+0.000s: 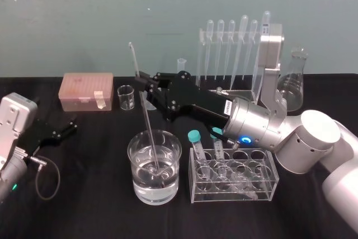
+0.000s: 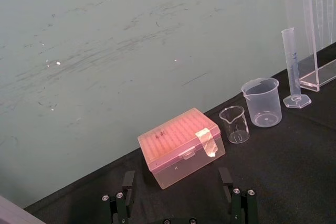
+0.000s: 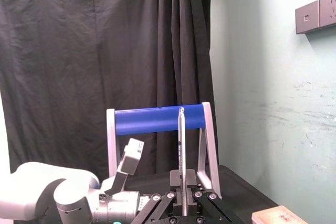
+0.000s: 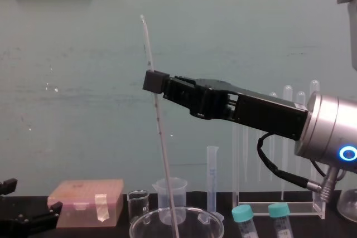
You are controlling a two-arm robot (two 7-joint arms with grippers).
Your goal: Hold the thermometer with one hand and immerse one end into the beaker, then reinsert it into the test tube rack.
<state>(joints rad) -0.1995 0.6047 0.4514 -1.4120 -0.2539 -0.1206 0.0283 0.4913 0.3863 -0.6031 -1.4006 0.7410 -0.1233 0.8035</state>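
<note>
Currently, one thermometer (image 1: 146, 121) is being gripped by the jaws of the right gripper (image 1: 140, 85), its lower end being dipped in one water-filled beaker (image 1: 142, 188). Six pipettes (image 1: 231, 48) are being held by the tall pipette rack (image 1: 256, 82); the left gripper (image 1: 64, 129) is being parked open-jawed at the left.

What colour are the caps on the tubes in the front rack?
Teal caps; clearest in the chest view.

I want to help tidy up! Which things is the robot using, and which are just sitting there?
Using: right pincer, thermometer, water-filled glass beaker.
Just sitting: pink tip box, small beaker, plastic beaker, graduated cylinder, conical flask, tall pipette rack, low tube rack, left pincer.
</note>
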